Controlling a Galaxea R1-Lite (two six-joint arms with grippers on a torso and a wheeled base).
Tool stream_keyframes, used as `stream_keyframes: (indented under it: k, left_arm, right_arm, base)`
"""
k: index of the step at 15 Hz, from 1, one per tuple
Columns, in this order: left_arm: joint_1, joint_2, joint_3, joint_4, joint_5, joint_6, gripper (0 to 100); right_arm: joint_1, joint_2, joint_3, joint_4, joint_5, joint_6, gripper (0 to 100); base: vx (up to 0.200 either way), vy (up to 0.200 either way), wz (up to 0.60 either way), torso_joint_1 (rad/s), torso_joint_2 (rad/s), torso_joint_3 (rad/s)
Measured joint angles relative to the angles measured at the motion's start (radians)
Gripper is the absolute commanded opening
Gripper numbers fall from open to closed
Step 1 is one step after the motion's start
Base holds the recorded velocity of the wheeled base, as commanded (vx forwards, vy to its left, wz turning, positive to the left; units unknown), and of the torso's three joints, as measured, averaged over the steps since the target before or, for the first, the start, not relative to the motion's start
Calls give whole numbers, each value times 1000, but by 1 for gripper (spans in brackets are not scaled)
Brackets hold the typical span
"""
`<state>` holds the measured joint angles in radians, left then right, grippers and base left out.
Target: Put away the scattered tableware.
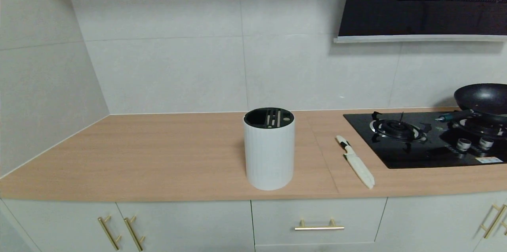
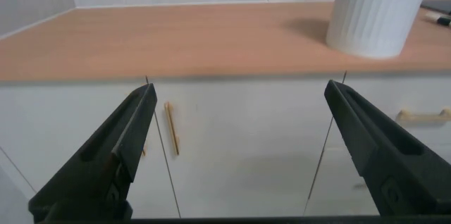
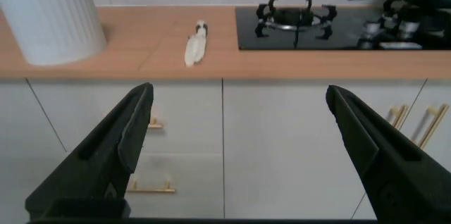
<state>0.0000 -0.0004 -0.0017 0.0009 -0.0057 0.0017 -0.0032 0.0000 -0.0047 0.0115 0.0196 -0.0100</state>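
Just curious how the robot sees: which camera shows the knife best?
The head view: the knife shows whole, from above, on the counter. The right wrist view sees it low and foreshortened; the left wrist view catches only one end at the edge.

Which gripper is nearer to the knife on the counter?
Right. The right gripper is before the cabinets, almost facing the knife; the left gripper is farther, on the other side of the holder.

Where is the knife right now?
In the head view the knife lies flat on the countertop, between the white holder and the stove, on the robot's right.
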Motion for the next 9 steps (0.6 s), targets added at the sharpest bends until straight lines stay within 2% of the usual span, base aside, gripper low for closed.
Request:
stream_keyframes:
  k: [6, 9]
  left_arm:
    - [0, 0, 0, 1, 0, 0, 100]
    - [0, 0, 0, 1, 0, 0, 100]
  right_arm:
    - [0, 0, 0, -1, 0, 0, 100]
    - [0, 0, 0, -1, 0, 0, 100]
  base:
    - [0, 0, 0, 307, -590, -290]
    - [0, 0, 0, 242, -456, -225]
